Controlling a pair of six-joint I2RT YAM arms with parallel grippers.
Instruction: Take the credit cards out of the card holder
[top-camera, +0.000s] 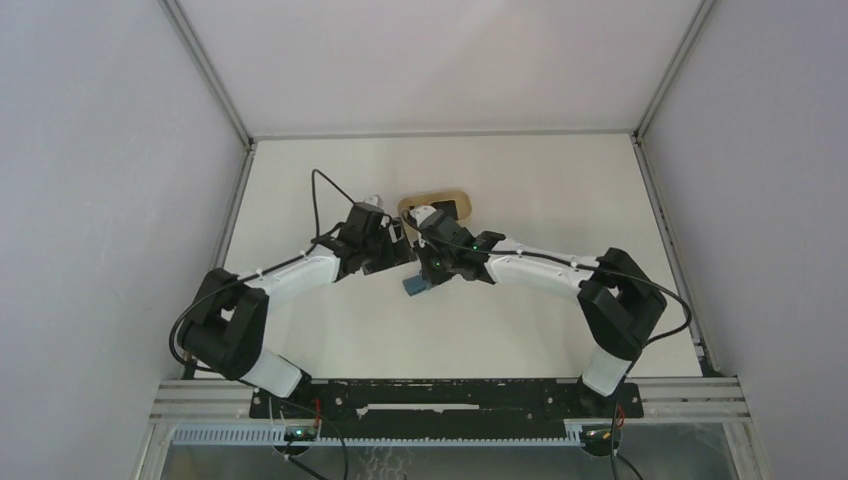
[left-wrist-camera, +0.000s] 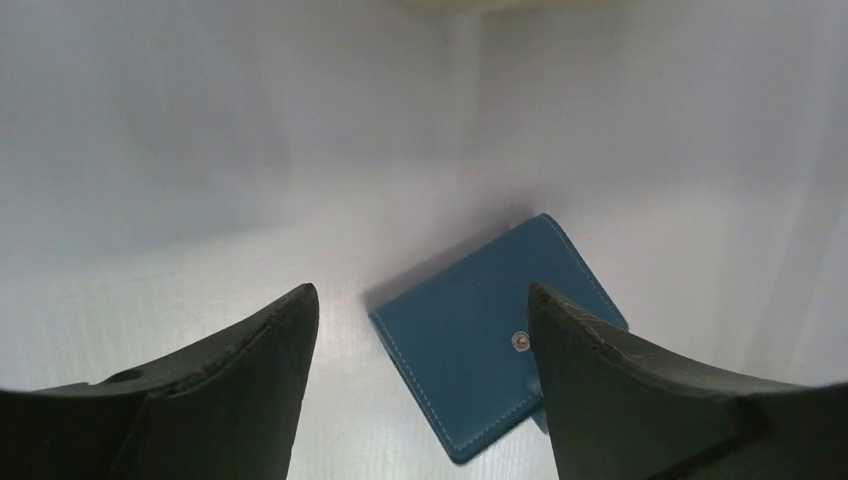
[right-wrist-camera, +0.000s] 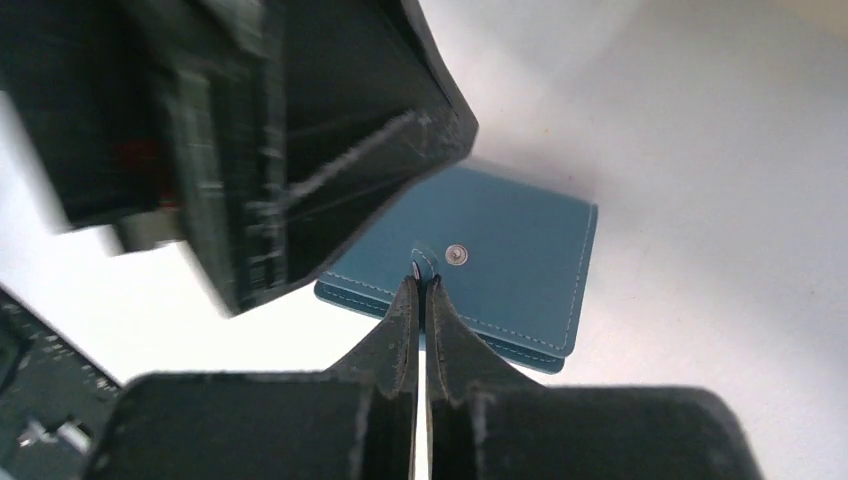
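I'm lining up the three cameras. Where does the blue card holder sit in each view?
Top external: card holder, near picture centre.
Left wrist: lower centre-right.
Right wrist: centre.
Shared landmark: its silver snap, in both wrist views; too small from above.

Card holder in right gripper, tray seemingly behind.
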